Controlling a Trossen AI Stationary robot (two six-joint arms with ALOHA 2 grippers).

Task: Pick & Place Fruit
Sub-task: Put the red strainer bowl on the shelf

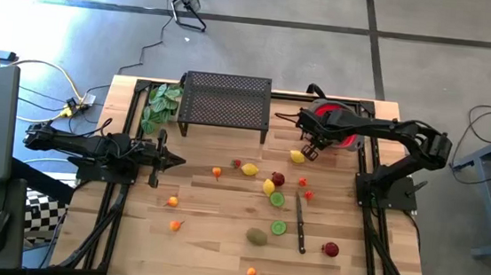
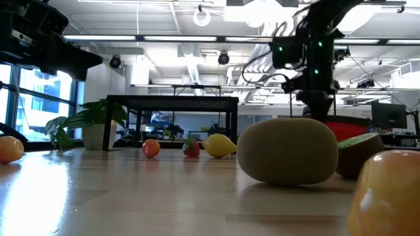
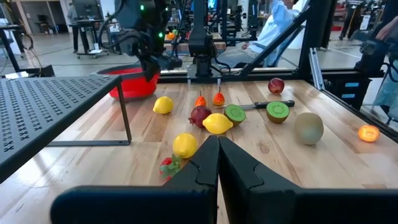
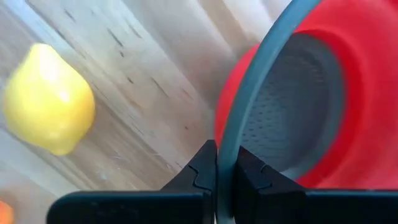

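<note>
Several toy fruits lie scattered on the wooden table: a lemon (image 1: pixel 297 156) (image 4: pixel 48 99) nearest the red bowl (image 1: pixel 326 110), two more lemons (image 1: pixel 249 169), two kiwi halves (image 1: pixel 277 199), a brown kiwi (image 1: pixel 257 236), and red and orange pieces (image 1: pixel 173 201). My right gripper (image 1: pixel 310 148) (image 4: pixel 221 152) points steeply down at the bowl's near-left edge, shut on its grey rim. My left gripper (image 1: pixel 172 158) (image 3: pixel 217 146) waits level and shut above the table's left side, touching nothing. My right gripper has the red bowl's grey rim (image 4: pixel 225 140) pinched between its two fingers, one finger (image 4: pixel 252 171) on the perforated inner side and one finger (image 4: pixel 202 168) outside. The fingers come from above, slanting down. Whether the bowl stands on the table or is lifted, I cannot tell.
A black perforated rack (image 1: pixel 225 105) stands at the far middle, with a green leafy bunch (image 1: pixel 161 103) to its left. A slim dark knife (image 1: pixel 299 222) lies among the fruit on the near right. Bare wood shows between the left arm and the fruit.
</note>
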